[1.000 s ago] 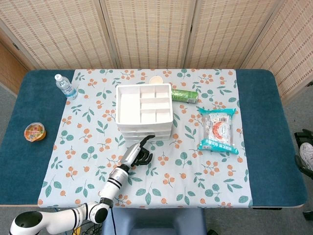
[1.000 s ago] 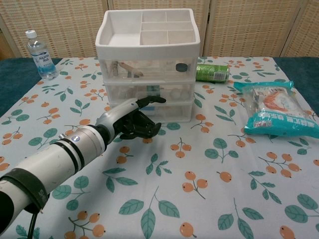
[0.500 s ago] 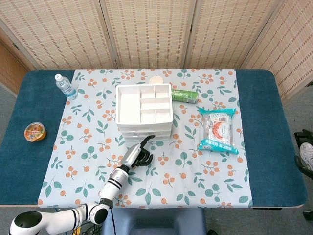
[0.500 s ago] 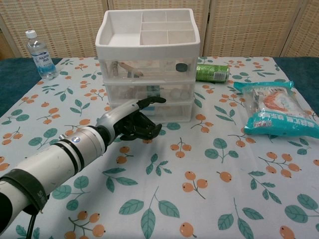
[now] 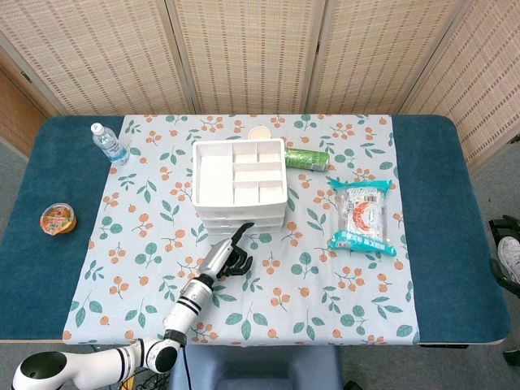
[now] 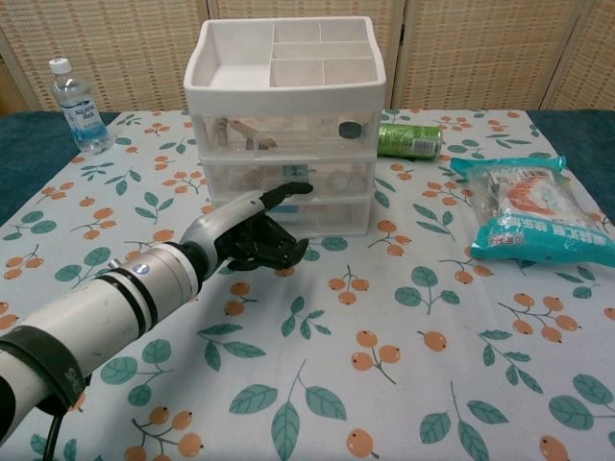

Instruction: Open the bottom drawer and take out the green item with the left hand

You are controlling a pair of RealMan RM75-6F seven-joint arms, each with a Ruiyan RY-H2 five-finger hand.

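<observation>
From the head view, the white plastic three-drawer organiser point(image 5: 240, 185) stands mid-bench on the floral cloth, and the left hand point(image 5: 231, 254) reaches toward its front, low down. The drawers look closed from here.

In the chest view, the left hand point(image 6: 252, 230) has one finger stretched onto the drawer fronts, the rest curled in, holding nothing. The clear bottom drawer point(image 6: 322, 215) is unopened, so the pull and the pick both remain. I cannot make out any green item inside it (the green drink can point(image 6: 409, 140) lies outside, behind the organiser). The right hand appears nowhere.
</observation>
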